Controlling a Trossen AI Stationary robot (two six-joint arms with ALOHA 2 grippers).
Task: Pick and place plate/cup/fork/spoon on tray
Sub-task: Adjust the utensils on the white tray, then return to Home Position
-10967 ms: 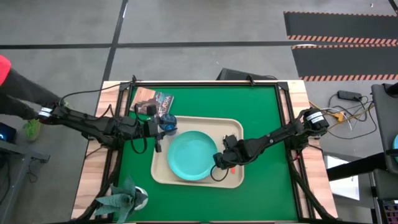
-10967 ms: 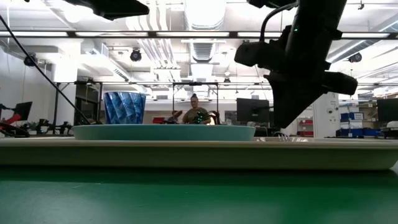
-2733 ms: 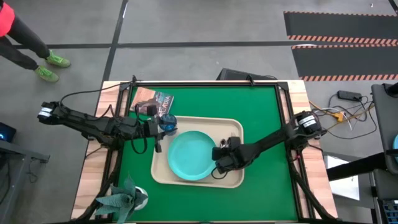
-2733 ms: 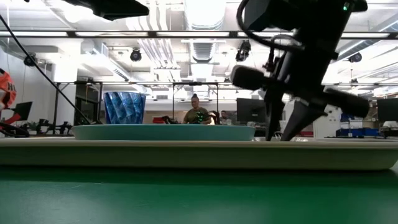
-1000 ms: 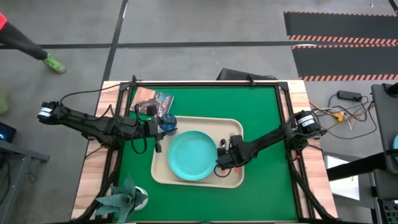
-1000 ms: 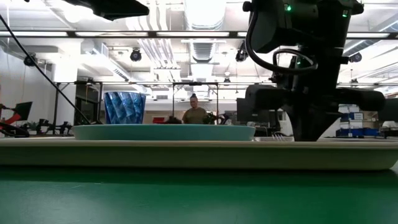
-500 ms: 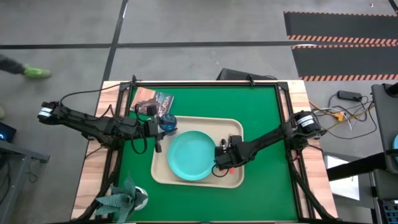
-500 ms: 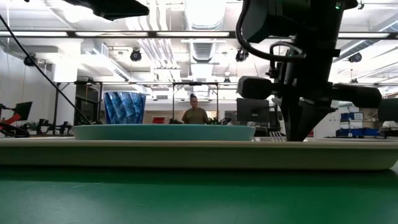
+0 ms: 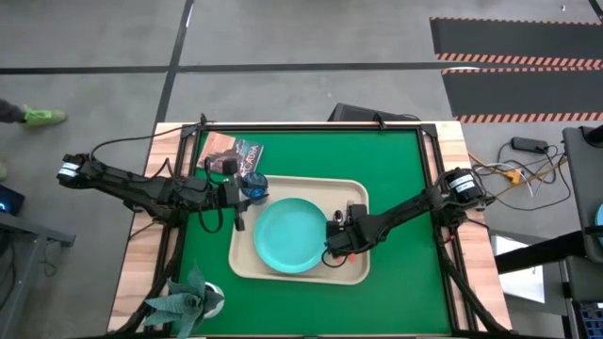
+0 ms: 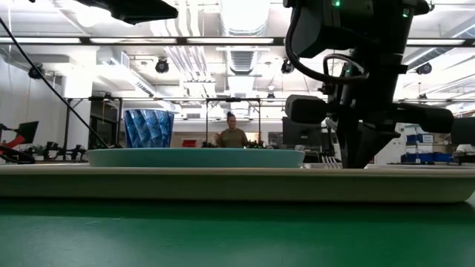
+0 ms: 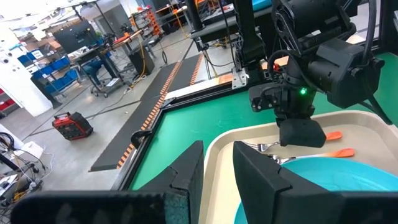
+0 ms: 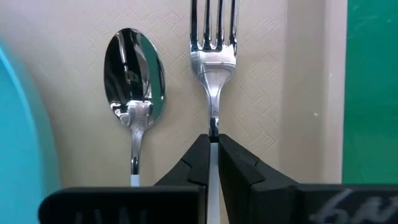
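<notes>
The beige tray (image 9: 353,193) lies on the green mat. On it rest the teal plate (image 9: 290,235), the blue cup (image 9: 254,185) at its far left corner, and the spoon (image 12: 134,68) and fork (image 12: 213,62) side by side along its right side, tines and bowl toward the far edge. My right gripper (image 9: 334,243) is low over the tray right of the plate, shut on the fork. My left gripper (image 11: 217,167) is open and empty, next to the cup at the tray's left edge (image 9: 236,209). My right gripper pinches the fork at the top of its handle, where the thin metal neck (image 12: 213,127) ends, between its two fingertips. The fingers come from above, pointing down, and lie across the fork. The fork lies flat on the tray, its orange handle (image 11: 333,135) toward the near edge.
A printed packet (image 9: 236,151) lies at the mat's far left corner and a small plant (image 9: 186,301) at the near left corner. Bare green mat (image 9: 400,169) lies right of and beyond the tray. A person (image 10: 232,137) sits far behind the table.
My right gripper has shifted slightly away from the plate and turned a little about its wrist, staying low over the tray's right side. The fork and spoon lie where they were.
</notes>
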